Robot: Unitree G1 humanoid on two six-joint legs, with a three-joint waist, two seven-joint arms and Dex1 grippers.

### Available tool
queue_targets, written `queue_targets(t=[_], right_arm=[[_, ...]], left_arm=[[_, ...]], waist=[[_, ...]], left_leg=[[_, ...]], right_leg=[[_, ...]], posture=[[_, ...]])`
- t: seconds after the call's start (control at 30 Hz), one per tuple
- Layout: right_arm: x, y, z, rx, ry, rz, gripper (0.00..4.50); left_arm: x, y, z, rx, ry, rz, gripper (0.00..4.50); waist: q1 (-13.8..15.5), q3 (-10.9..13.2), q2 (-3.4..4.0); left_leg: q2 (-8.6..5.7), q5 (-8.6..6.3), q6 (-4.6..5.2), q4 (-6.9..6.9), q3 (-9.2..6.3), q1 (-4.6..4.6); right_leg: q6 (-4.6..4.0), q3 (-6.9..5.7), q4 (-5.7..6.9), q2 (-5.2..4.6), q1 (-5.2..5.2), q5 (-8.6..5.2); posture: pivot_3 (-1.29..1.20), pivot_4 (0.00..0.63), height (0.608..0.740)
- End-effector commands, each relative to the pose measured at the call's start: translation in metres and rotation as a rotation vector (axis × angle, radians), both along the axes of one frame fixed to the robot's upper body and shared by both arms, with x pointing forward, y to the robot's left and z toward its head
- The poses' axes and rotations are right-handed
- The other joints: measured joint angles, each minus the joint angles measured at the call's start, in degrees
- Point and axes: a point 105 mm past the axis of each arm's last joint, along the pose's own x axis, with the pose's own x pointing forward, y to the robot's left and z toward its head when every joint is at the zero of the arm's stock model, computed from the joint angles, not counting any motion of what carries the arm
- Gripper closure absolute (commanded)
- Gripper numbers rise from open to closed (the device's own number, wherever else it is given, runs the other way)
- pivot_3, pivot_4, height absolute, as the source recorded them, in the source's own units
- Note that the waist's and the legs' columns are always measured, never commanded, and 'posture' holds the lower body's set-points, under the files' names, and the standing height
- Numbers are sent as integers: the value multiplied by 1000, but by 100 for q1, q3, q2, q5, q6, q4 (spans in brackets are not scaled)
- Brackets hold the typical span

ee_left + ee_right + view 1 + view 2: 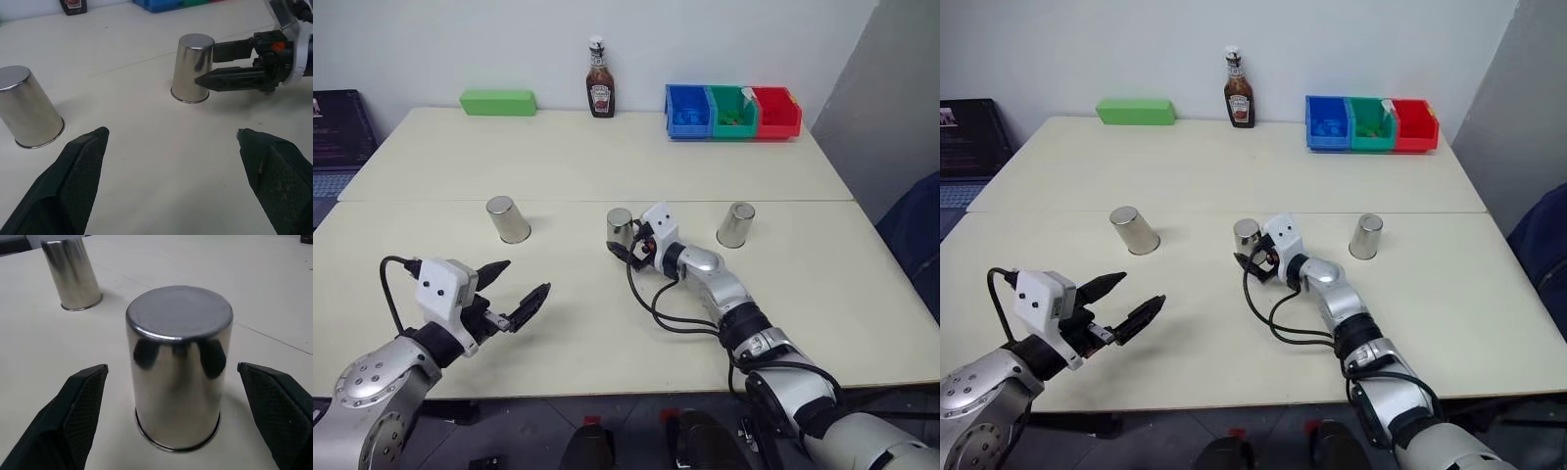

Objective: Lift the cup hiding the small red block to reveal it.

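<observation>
I see a plain white wall (607, 29) behind two big cream tables (558, 157) pushed together.

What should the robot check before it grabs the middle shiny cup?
1. Right gripper open: ok.
2. Middle cup between its fingers: ok.
3. Fingers clear of the cup walls: ok, gaps on both sides.
4. Cup standing mouth down on the table: ok.
5. Left gripper out of the way: ok, open and off to the side.
6. Small red block under this cup: cannot tell.
</observation>
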Motion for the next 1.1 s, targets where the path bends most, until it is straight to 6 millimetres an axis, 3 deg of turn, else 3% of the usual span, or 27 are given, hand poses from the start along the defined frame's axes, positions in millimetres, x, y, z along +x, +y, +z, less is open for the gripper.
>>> queue_targets(t=[0.03,0.27,0.4,0.6,0.8,0.87,1.1], right_arm=[[4,6,14,31,-49,-1,0],[6,12,15,52,-48,1,0],[7,11,16,56,-54,-4,605],[9,11,16,53,-62,-15,1893],[8,11,20,54,-90,-5,1895],[9,9,27,47,-122,-6,1895],[11,-19,86,98,-234,-65,1895]], left_arm=[[0,-2,7,14,-42,2,42],[0,1,6,20,-40,11,42],[0,1,5,19,-41,12,0],[0,-1,3,17,-38,7,0],[-1,-3,2,13,-35,5,0],[-2,-3,1,13,-32,4,0],[-5,-5,-3,8,-20,4,0]], waist=[[-3,0,0],[-8,1,2],[-18,2,3],[-22,2,3],[-24,2,4],[-25,2,4],[-15,7,11]], left_leg=[[0,0,0,0,0,0],[0,0,0,-1,-1,0],[0,0,0,-1,-1,0],[-1,0,0,-2,-1,0],[-1,0,0,-2,-3,0],[0,0,0,-2,-2,0],[-4,0,0,-3,-3,-7]], right_leg=[[0,0,-1,-1,0,0],[-1,-2,0,-4,0,0],[-1,-3,0,-4,0,0],[-1,-3,-1,-4,0,1],[-1,-4,1,-5,0,1],[-1,-4,0,-5,0,1],[-1,-6,-2,-12,-4,1]], posture=[[0,150,740],[0,150,740],[0,150,740],[0,150,740],[0,150,740],[0,150,740],[0,150,740]])
